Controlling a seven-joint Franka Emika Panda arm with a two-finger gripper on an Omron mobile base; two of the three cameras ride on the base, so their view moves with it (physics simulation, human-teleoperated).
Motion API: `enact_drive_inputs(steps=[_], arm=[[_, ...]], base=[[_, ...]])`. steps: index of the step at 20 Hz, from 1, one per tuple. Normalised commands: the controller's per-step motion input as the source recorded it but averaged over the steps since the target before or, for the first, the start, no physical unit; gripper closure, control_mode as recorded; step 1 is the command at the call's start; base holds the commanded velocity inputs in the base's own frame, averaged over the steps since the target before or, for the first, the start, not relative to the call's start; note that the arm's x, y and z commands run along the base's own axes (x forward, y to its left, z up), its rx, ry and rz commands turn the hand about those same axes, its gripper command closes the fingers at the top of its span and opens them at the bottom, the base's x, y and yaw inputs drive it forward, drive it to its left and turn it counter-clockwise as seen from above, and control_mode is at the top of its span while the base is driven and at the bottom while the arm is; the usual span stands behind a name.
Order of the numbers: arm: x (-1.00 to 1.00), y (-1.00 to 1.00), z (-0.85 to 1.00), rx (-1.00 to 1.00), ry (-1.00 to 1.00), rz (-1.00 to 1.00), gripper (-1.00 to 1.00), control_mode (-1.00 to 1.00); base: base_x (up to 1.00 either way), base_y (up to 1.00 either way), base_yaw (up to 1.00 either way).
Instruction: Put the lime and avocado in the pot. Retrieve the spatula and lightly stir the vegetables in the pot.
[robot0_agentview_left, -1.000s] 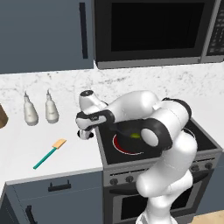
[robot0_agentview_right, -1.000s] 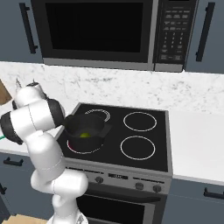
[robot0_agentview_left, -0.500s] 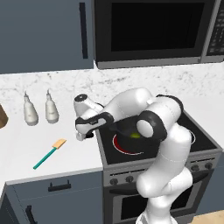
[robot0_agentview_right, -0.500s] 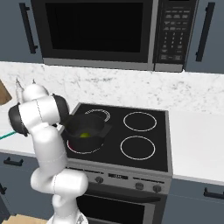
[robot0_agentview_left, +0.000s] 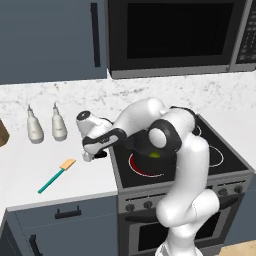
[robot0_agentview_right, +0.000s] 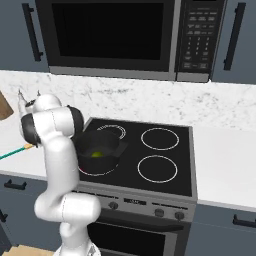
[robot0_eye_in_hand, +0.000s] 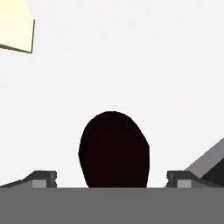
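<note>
The white arm reached out to its left, over the pale table (robot0_agentview_left: 30, 170) beside the black stove (robot0_agentview_left: 227, 165). Its claw (robot0_agentview_left: 95, 156) hung low above that table with its jaws spread as wide as they go and nothing gripped between them. Directly beneath it, in the hand view, sat the dark, nearly black egg-shaped avocado (robot0_eye_in_hand: 114, 148), lying on the white table between the two dark fingertips (robot0_eye_in_hand: 43, 178) but not pinched by them.

The low, wide dark grey pot (robot0_agentview_right: 97, 147) stood on the front left burner of the stove, and the small round yellow-green lime (robot0_agentview_right: 97, 154) lay inside it.

The slim spatula (robot0_agentview_left: 56, 175) with its long teal handle and flat tan-orange blade lay flat on the table, near the claw on its left, the blade end pointing toward the claw.

Two pale grey bottles (robot0_agentview_left: 46, 127) stood upright side by side near the marble backsplash, behind the spatula.
</note>
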Motion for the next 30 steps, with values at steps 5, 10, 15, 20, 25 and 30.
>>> enact_drive_inputs(steps=[5,10,15,20,25,30], arm=[[0.13,0.00,-0.13,-0.05,0.00,0.02,1.00,-1.00],[0.00,-0.01,-0.06,-0.04,0.00,0.01,1.00,-1.00],[-0.04,-0.26,0.15,0.00,-0.03,0.01,1.00,-1.00],[-0.66,-0.22,0.94,0.00,-0.15,0.05,1.00,-1.00],[-0.69,-0.24,1.00,0.00,-0.05,0.04,1.00,-1.00],[-0.30,-0.67,0.87,0.00,0.05,0.00,1.00,-1.00]], base=[[0.00,0.00,0.00],[0.00,0.00,0.00],[0.00,0.00,0.00],[0.00,0.00,0.00],[0.00,0.00,0.00],[0.00,0.00,0.00]])
